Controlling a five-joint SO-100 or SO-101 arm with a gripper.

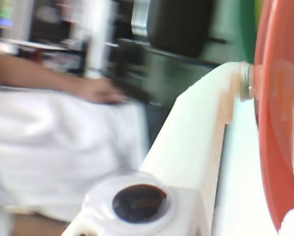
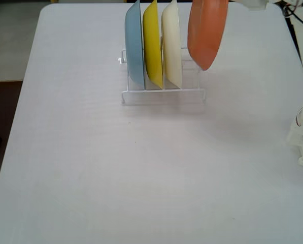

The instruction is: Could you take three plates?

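An orange plate (image 2: 207, 31) is hanging edge-on in the air above the right end of a white wire rack (image 2: 163, 94), clear of its slots. The pincer (image 1: 250, 83) is gripping the plate's rim in the blurred wrist view. A cream-white plate (image 2: 172, 44) and a yellow plate (image 2: 153, 44) are standing upright in the rack beside a light blue plate (image 2: 135, 47), on the pale surface (image 2: 115, 173).
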